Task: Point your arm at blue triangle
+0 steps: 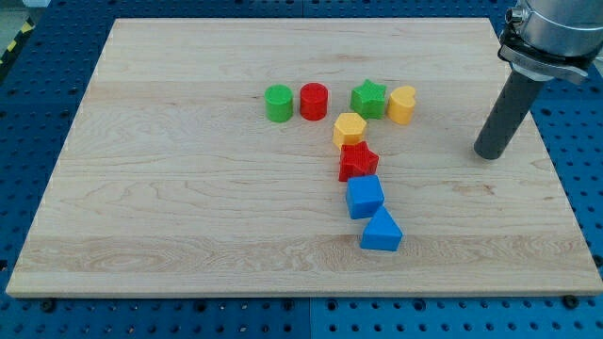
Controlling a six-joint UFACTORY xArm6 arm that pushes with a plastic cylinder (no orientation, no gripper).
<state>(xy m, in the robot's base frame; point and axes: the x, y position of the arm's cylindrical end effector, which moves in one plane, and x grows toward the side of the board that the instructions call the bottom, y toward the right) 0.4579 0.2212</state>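
Note:
The blue triangle (381,231) lies on the wooden board (170,188) at the lower middle, the lowest block of a column. Just above it sits a blue cube (364,197), then a red star (358,161), then a yellow hexagon (349,128). My tip (490,153) rests on the board near its right edge, well to the right of and above the blue triangle, apart from all blocks.
A row of blocks lies across the upper middle: a green cylinder (278,103), a red cylinder (314,101), a green star (369,99) and a yellow heart-like block (402,104). A blue perforated table surrounds the board.

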